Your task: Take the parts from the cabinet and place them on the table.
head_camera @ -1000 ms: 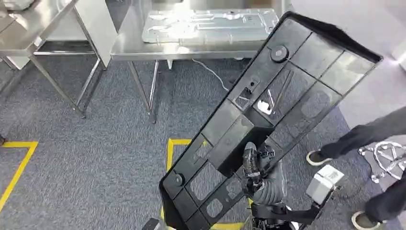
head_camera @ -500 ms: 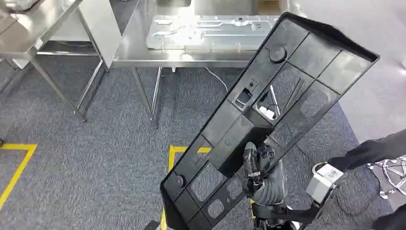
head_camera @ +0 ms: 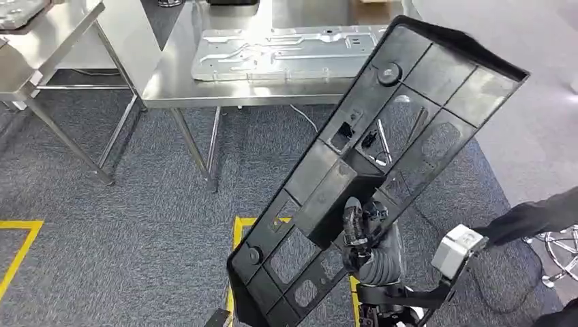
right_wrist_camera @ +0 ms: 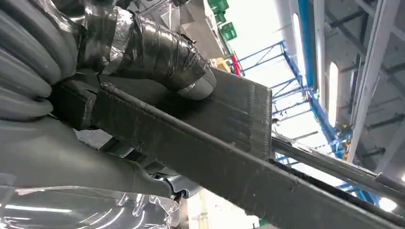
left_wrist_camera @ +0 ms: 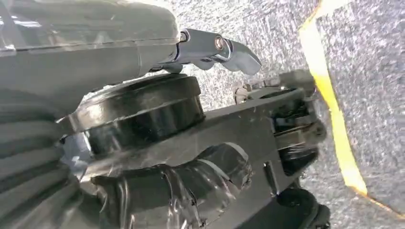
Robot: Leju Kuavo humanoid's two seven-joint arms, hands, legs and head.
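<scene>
The black plastic panel (head_camera: 382, 163) (ribbed, with square cut-outs) is held tilted above the grey carpet (head_camera: 136, 204), its upper end overlapping the front edge of the steel table (head_camera: 170, 92) in the head view. The right hand (head_camera: 361, 228) grips the panel's lower middle, thumb (right_wrist_camera: 162, 52) pressed on its edge. A flat stamped metal sheet (head_camera: 286, 51) lies on the table. The left hand (left_wrist_camera: 210, 47) hangs over yellow floor tape (left_wrist_camera: 334, 124); it is spread.

Black ribbed panel (head_camera: 382, 170), silver steel table (head_camera: 170, 88), speckled grey carpet (head_camera: 136, 191) with yellow tape lines (head_camera: 17, 255).
</scene>
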